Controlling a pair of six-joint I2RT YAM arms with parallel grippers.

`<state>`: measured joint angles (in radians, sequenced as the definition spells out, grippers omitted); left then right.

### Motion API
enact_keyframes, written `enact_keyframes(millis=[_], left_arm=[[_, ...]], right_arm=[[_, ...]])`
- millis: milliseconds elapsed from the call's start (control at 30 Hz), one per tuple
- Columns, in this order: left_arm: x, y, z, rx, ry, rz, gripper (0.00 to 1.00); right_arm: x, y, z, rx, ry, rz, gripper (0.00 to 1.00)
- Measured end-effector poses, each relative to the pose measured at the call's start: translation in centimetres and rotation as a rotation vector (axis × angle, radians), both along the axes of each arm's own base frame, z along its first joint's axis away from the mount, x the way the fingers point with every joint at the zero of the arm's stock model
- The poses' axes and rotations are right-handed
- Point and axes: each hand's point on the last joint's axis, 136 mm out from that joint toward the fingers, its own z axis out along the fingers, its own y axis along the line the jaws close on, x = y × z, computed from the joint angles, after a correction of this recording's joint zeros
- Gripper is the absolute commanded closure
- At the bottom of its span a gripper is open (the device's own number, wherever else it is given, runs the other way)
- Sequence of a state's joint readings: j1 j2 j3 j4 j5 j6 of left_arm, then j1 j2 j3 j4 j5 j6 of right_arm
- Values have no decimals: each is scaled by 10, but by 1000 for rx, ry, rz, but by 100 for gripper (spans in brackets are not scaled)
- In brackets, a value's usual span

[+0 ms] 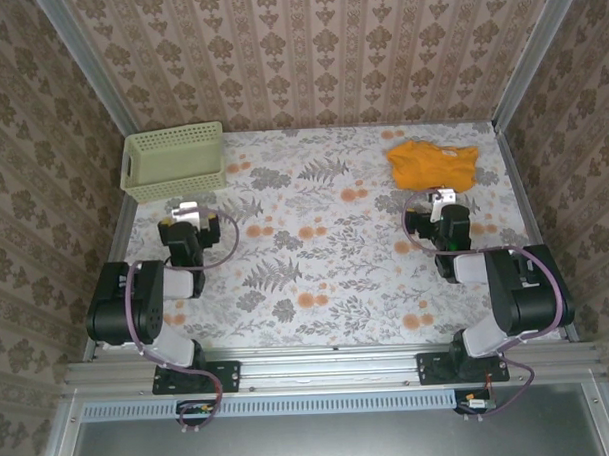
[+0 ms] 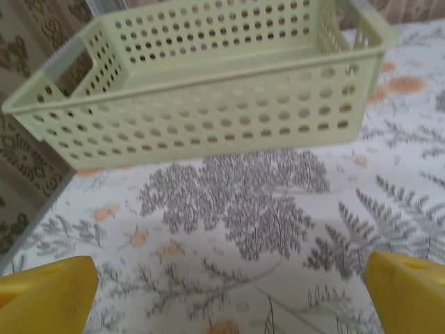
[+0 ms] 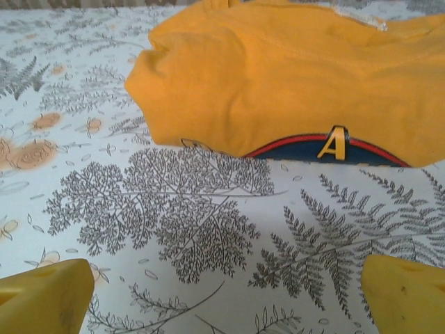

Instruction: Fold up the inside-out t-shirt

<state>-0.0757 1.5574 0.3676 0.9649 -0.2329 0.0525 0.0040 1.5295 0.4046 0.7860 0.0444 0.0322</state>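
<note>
Left gripper [image 1: 188,211] and right gripper [image 1: 445,196], we see both released; one basket [image 1: 174,160] far left; one orange t-shirt [image 1: 432,164] far right, bunched, dark print showing.

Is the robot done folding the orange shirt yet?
Not started. Nothing looks done: the t-shirt lies crumpled on the table. Nothing is in hand: the right fingers are open just short of it, the left fingers open by the basket. All the folding is left.

You are looking at the t-shirt [image 3: 278,76], which is showing soft, matt cloth with small wrinkles. The basket [image 2: 208,104] is showing smooth, pale plastic. The tabletop [image 1: 326,277] is wearing a flat, matt printed cover.
</note>
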Motion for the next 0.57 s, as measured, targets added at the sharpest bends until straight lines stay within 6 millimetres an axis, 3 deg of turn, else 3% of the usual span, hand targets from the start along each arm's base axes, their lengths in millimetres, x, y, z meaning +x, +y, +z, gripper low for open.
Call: enact_keyframes(millis=[567], left_arm=[[-2,2,-7,2,35,5,0]], right_arm=[[4,5,8,-2,-37,12,0]])
